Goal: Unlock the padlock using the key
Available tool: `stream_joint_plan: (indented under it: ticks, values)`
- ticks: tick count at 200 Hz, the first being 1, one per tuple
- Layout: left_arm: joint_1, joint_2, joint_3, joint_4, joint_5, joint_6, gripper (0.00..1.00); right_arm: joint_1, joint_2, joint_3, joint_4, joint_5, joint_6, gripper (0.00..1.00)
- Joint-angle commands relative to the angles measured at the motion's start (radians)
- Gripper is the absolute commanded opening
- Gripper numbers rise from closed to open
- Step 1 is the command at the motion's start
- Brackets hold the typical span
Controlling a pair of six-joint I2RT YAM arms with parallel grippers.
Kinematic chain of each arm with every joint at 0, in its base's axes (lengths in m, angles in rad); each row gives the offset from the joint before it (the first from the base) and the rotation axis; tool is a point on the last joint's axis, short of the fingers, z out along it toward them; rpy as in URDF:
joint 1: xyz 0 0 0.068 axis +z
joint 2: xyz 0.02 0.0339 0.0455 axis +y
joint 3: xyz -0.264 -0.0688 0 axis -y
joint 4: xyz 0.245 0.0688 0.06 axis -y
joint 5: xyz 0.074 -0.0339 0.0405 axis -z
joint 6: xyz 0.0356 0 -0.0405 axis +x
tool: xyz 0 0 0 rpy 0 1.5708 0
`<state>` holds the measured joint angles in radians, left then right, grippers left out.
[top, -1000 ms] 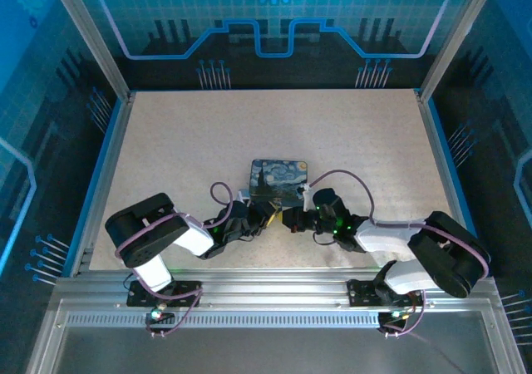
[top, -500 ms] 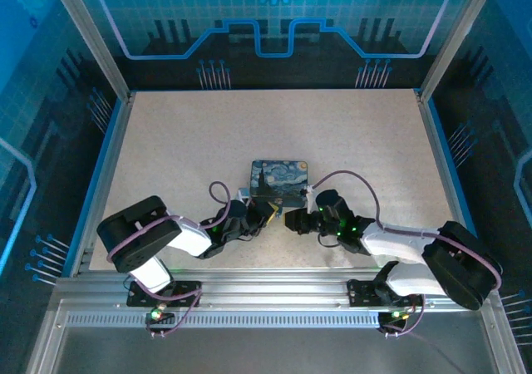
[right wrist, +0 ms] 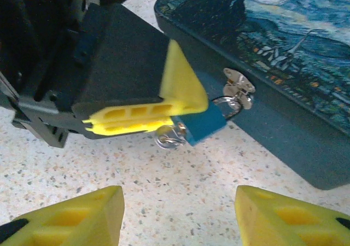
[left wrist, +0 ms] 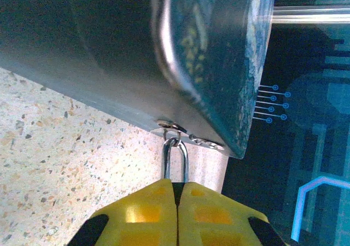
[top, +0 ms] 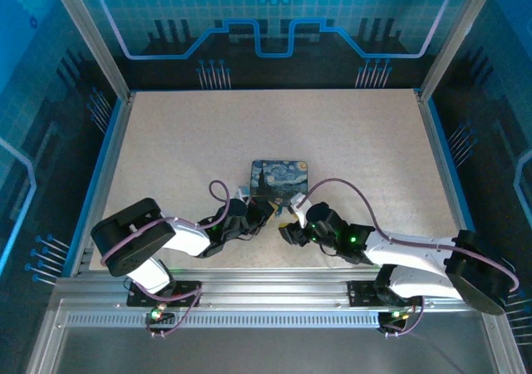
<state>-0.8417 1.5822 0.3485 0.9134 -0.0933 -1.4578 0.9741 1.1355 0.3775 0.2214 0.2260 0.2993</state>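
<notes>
A small blue-bodied padlock with a silver shackle hangs from the clasp of the blue painted tin. My left gripper is shut on the padlock's body, its yellow fingers lying flat along it. A tiny silvery key on a ring sits at the padlock's bottom end, just off the table. My right gripper is open, a short way in front of the key, with nothing between its fingers. From above, both grippers meet at the tin's near edge.
The speckled table stretches wide behind and beside the tin. Metal frame posts and blue panels wall it in on three sides. A rail with both arm bases runs along the near edge.
My right arm has stretched out and its gripper has opened, barely moving from its place. The left gripper has stayed put on the padlock.
</notes>
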Motion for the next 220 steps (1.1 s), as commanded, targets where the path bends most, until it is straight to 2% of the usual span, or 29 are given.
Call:
stream_joint_plan:
  ticks: [1,48,94,137,181,220]
  values:
    - [0.0,-0.045,-0.027,-0.028,0.001,0.067,0.0,-0.031,-0.035,-0.03,0.038,0.037,-0.018,0.59]
    - [0.001,-0.1,-0.018,-0.159,0.017,0.183,0.0,-0.175,-0.063,-0.028,0.017,-0.14,0.071,0.6]
    - [0.001,-0.19,0.034,-0.386,0.013,0.337,0.0,-0.254,-0.06,-0.008,-0.005,-0.236,0.136,0.62]
    - [0.001,-0.264,0.084,-0.591,-0.029,0.481,0.0,-0.306,0.005,0.021,-0.011,-0.323,0.197,0.66]
    - [0.001,-0.268,0.096,-0.652,-0.051,0.538,0.0,-0.313,0.094,0.058,-0.013,-0.346,0.222,0.67]
    - [0.001,-0.25,0.091,-0.65,-0.06,0.53,0.0,-0.321,0.162,0.07,0.034,-0.366,0.247,0.68]
